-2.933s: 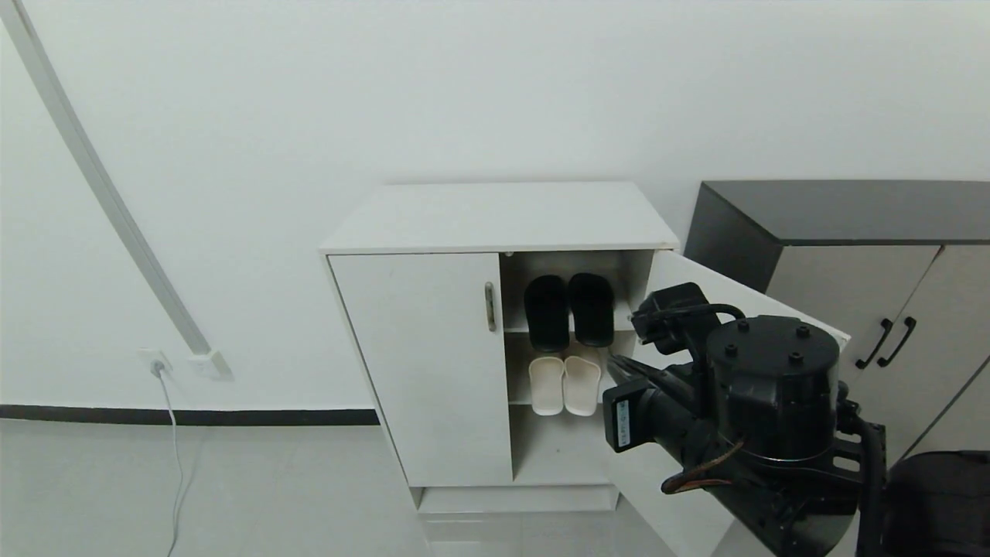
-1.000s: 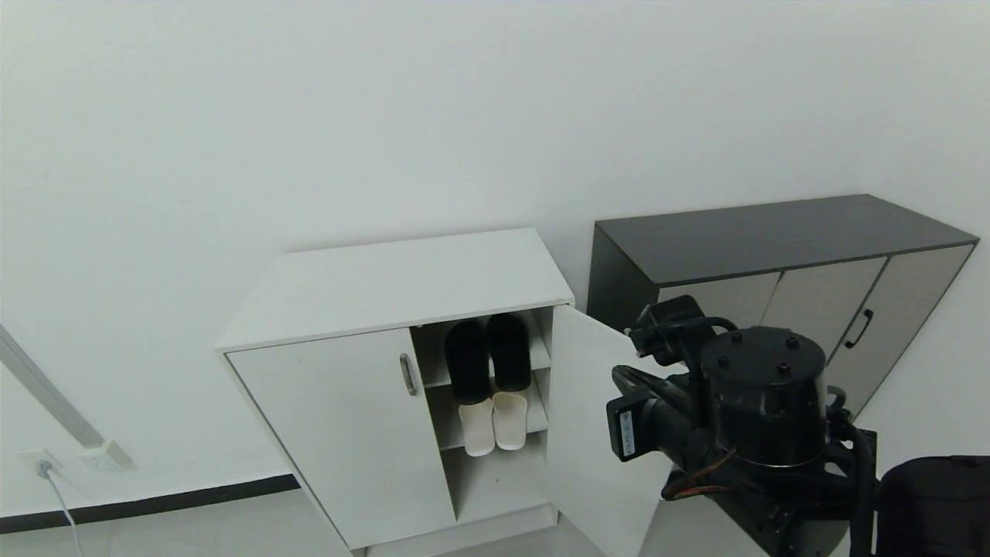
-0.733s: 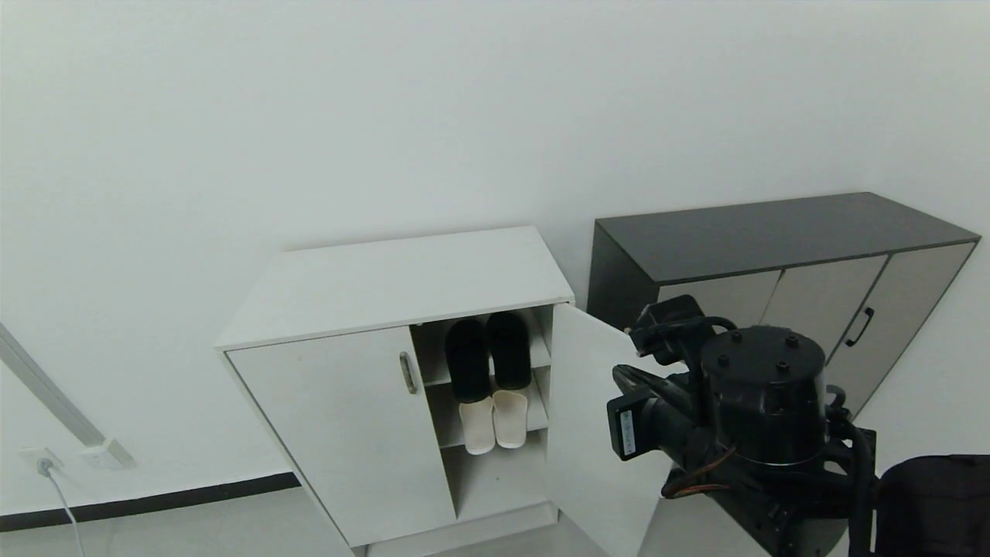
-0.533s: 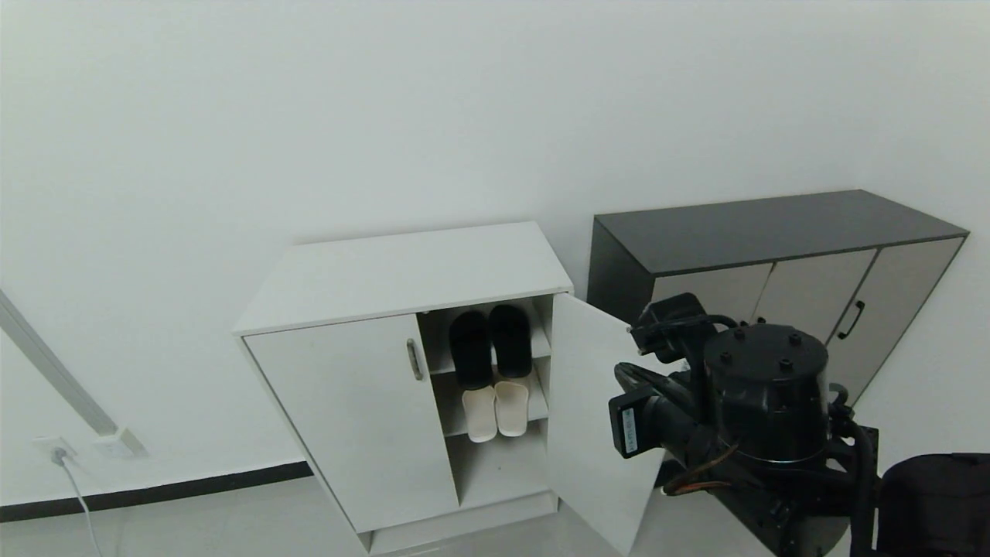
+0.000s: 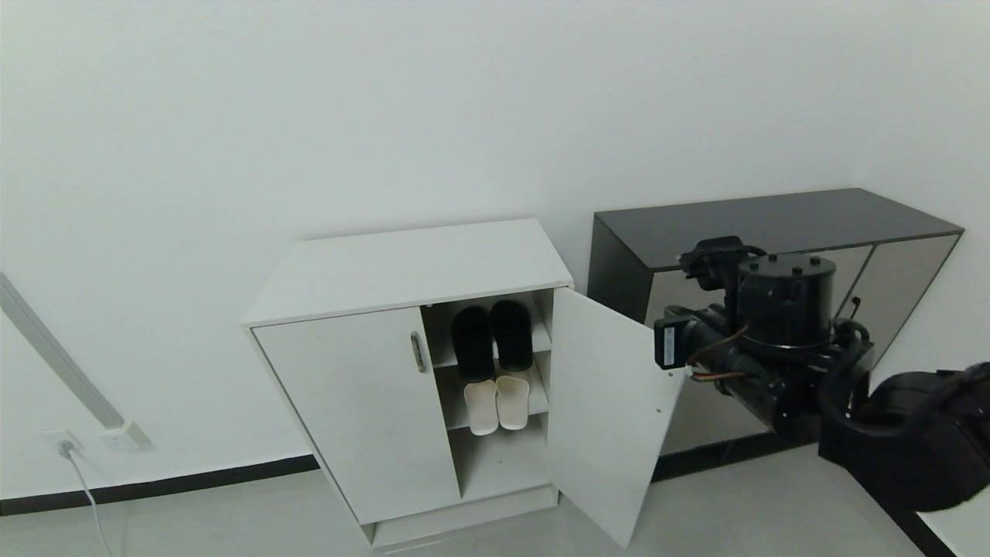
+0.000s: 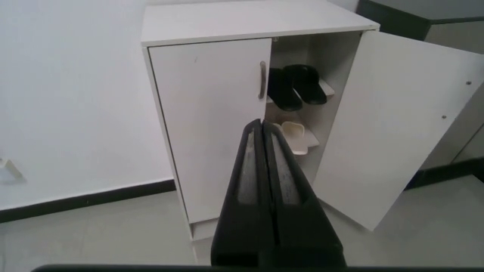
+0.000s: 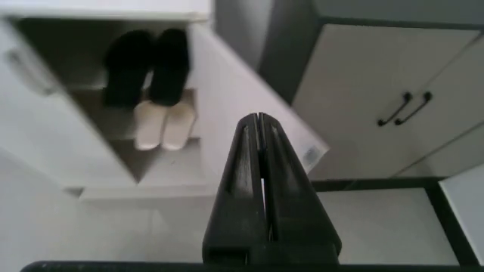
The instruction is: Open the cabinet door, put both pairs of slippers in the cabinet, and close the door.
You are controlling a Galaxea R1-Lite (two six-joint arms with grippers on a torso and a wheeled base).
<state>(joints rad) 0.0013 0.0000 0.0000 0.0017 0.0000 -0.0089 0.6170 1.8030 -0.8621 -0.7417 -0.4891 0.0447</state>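
The white cabinet (image 5: 410,267) stands against the wall with its left door (image 5: 363,410) closed and its right door (image 5: 611,410) swung open. Black slippers (image 5: 491,334) rest on the upper shelf, white slippers (image 5: 491,404) on the shelf below. My right arm (image 5: 773,325) hangs beside the open door's outer edge. My right gripper (image 7: 259,119) is shut and empty, near that door (image 7: 227,83), with both slipper pairs (image 7: 147,64) (image 7: 165,125) beyond. My left gripper (image 6: 262,125) is shut and empty, a short way in front of the closed door (image 6: 212,113).
A dark cabinet (image 5: 773,216) with grey doors stands right of the white one, close behind the open door. A wall socket with a cable (image 5: 66,449) and a slanted wall duct sit at the far left. Bare grey floor (image 5: 735,518) lies in front.
The head view has shifted. My right arm has drawn to the right, from in front of the open door to beside its outer edge. The door and slippers stay as before.
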